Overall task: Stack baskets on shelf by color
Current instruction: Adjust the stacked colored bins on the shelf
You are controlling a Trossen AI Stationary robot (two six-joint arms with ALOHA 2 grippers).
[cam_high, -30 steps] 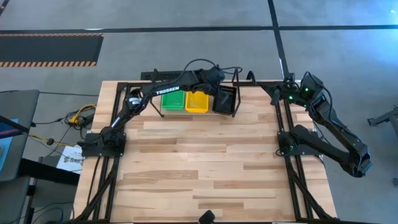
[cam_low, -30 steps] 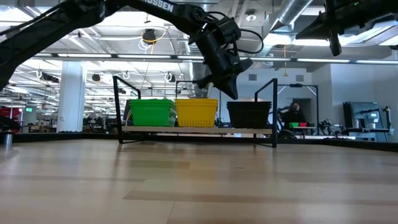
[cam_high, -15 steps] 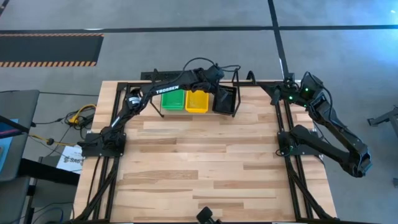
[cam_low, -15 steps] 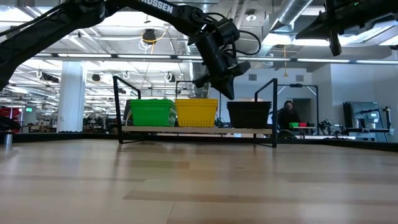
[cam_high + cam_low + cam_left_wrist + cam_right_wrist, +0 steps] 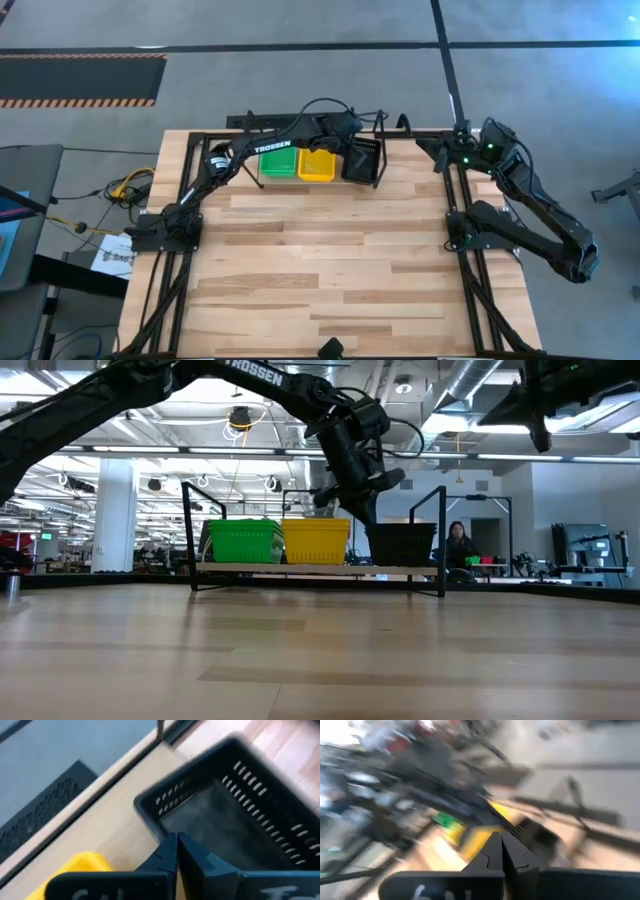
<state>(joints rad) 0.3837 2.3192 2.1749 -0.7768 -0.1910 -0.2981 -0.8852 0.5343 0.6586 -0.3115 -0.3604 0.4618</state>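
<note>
The shelf (image 5: 318,165) runs left-right with green (image 5: 278,163), yellow (image 5: 318,165) and black basket stacks (image 5: 360,161); both tools clenched, empty.

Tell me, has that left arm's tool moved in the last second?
Yes. In the low view the left tool, shut and empty, has dipped and shifted slightly toward the black basket, while the shelf and baskets stayed put.
</note>
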